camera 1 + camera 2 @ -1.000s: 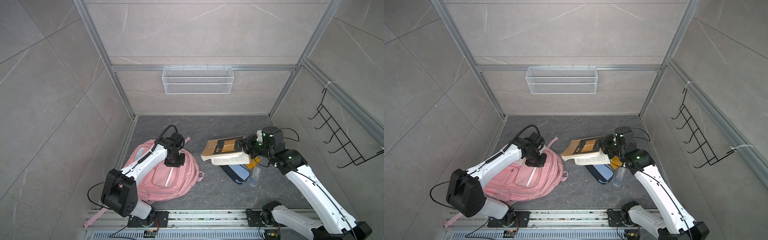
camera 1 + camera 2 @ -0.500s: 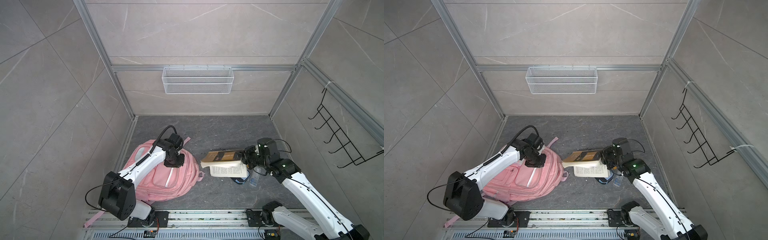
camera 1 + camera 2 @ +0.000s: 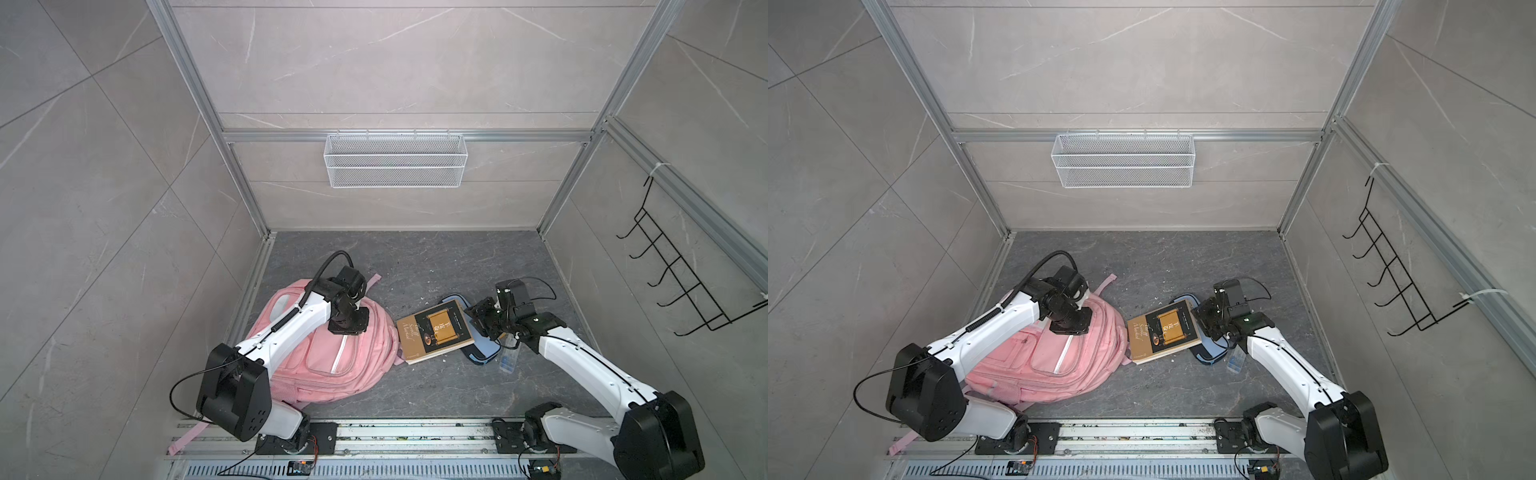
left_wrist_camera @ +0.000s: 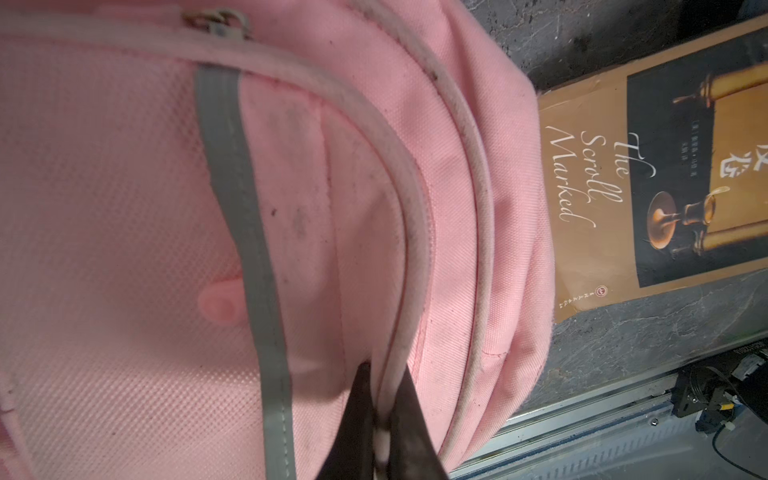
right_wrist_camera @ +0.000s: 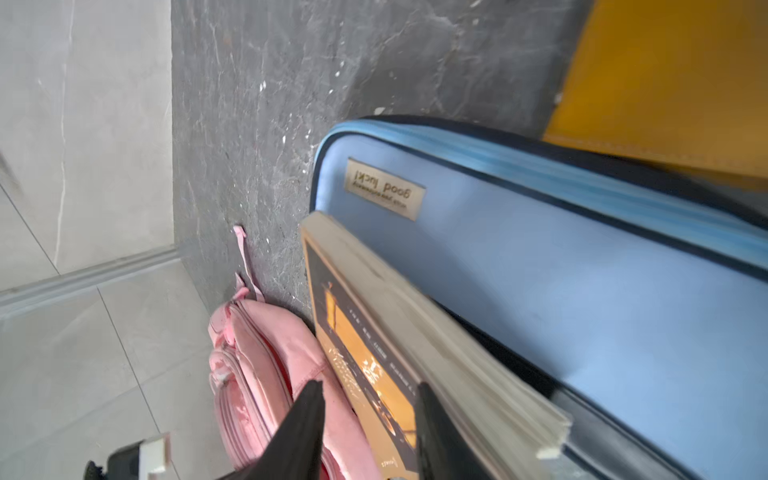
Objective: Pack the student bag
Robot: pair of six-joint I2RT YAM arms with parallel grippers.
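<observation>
Floor (image 3: 415,270); left arm (image 3: 291,330) over student bag (image 3: 361,361)

Both top views look steeply down from high at the front onto the whole tabletop (image 3: 415,257). Wrist cameras sit very close, both showing student bag (image 4: 124,208) and book (image 4: 665,174).

Robot test cell: grey tile walls (image 3: 395,62), aluminium framing (image 3: 395,136), mounting rail (image 3: 415,432), wire basket (image 3: 395,166).

White script title "The Scroll Marked" on the tan margin of a tan and black softcover book (image 4: 590,232), Chinese characters on its gold scroll picture cropped and unreadable, "good luck!" on a beige sewn patch (image 5: 384,189) of a light-blue fabric pencil case (image 5: 540,299), smaller line beneath illegible.
</observation>
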